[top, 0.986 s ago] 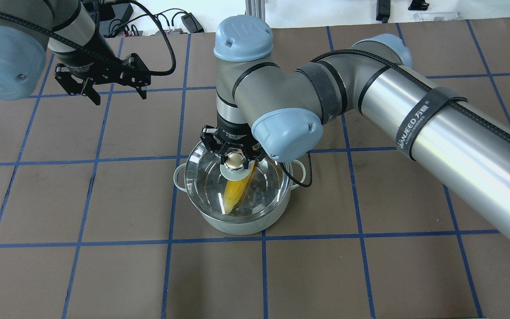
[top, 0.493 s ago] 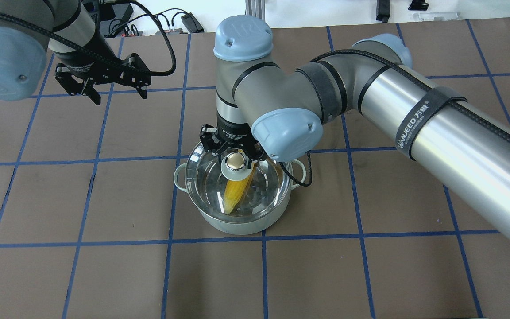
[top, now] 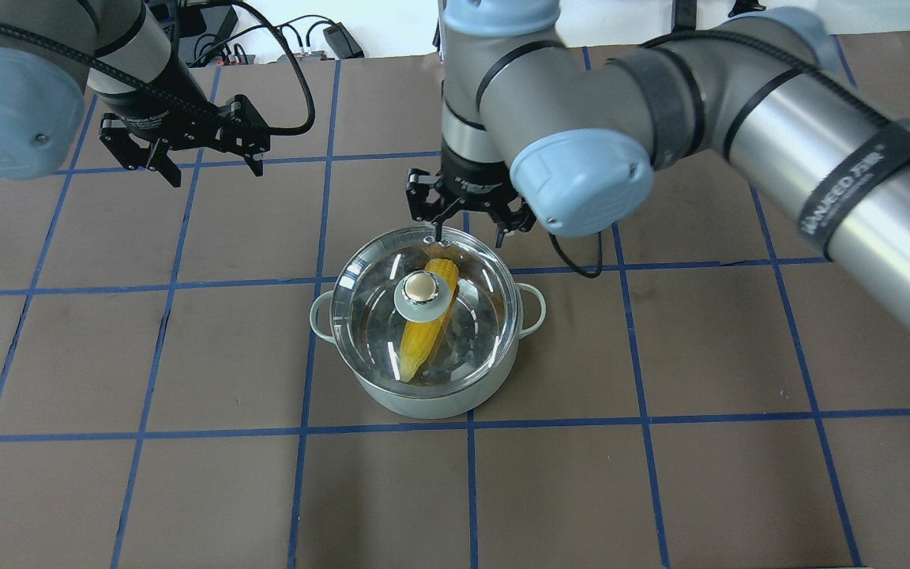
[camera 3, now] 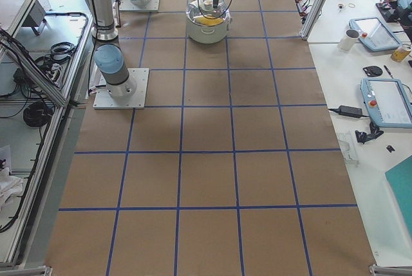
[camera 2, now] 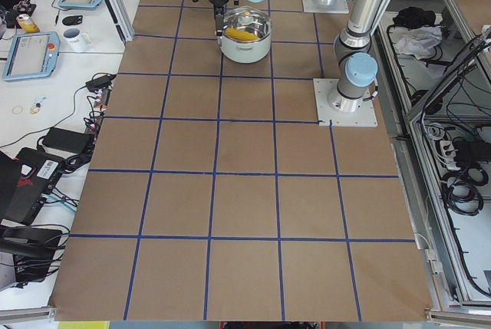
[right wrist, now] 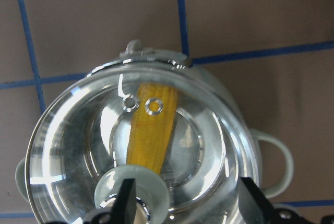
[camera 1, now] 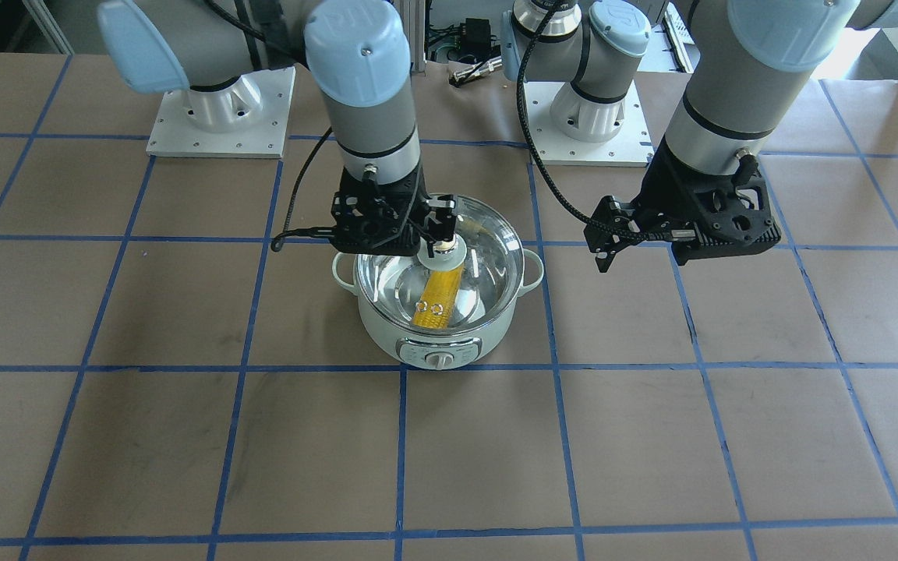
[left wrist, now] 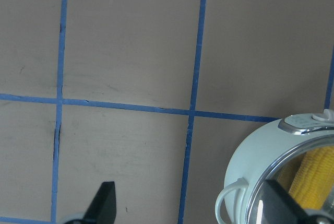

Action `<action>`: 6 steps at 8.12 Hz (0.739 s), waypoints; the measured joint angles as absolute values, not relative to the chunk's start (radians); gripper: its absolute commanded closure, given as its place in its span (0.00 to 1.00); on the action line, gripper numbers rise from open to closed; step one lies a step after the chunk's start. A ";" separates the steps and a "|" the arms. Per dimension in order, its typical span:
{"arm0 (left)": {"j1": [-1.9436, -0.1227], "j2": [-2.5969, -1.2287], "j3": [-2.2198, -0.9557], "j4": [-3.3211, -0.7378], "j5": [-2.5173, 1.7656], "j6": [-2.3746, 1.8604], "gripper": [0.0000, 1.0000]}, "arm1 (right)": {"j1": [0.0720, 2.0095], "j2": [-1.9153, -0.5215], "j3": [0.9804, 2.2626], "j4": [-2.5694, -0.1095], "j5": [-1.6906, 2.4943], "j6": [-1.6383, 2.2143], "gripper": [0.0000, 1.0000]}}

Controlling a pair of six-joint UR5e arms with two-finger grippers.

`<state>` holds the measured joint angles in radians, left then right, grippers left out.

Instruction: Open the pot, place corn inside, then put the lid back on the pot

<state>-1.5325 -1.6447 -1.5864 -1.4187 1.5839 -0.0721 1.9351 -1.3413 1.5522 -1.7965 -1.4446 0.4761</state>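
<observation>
The pale mint-green pot (top: 423, 405) stands mid-table, its dial (camera 1: 440, 359) facing away from the robot. The yellow corn (top: 422, 341) lies inside it, also seen from the front (camera 1: 436, 301). The clear glass lid (top: 364, 312) sits on the pot, its gold-capped knob (top: 420, 288) free. My right gripper (top: 468, 231) is open and empty, raised just above the lid near the knob; in its wrist view (right wrist: 188, 203) the knob (right wrist: 130, 188) shows below the left finger. My left gripper (top: 214, 170) is open and empty, well to the pot's far left.
The table is brown paper with a blue tape grid (top: 471, 474). Cables and adapters (top: 329, 35) lie beyond the far edge. The two arm bases (camera 1: 219, 117) stand on the robot's side. The left wrist view shows the pot's edge (left wrist: 250, 166) at lower right.
My right gripper has let go of the lid knob, opened, and lifted up and away toward the pot's far side. The lid stays on the pot. The left arm has not moved.
</observation>
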 measured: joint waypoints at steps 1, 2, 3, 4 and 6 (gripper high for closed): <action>-1.532 -1.645 -1.586 -1.419 1.584 -0.072 0.00 | 1.869 -1.383 1.534 -1.761 -1.450 0.389 0.26; -1.532 -1.646 -1.586 -1.418 1.584 -0.072 0.00 | 1.796 -1.419 1.510 -1.711 -1.455 0.280 0.25; -1.532 -1.646 -1.587 -1.418 1.585 -0.072 0.00 | 1.731 -1.444 1.482 -1.655 -1.470 0.170 0.24; -1.532 -1.646 -1.587 -1.418 1.586 -0.072 0.00 | 1.685 -1.467 1.462 -1.610 -1.497 0.096 0.24; -1.532 -1.647 -1.588 -1.417 1.586 -0.072 0.00 | 1.646 -1.496 1.449 -1.540 -1.552 0.017 0.16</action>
<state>-1.5324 -1.6470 -1.5875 -1.4174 1.5861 -0.0721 1.6458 -1.4964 1.4489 -1.5397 -1.5517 0.0169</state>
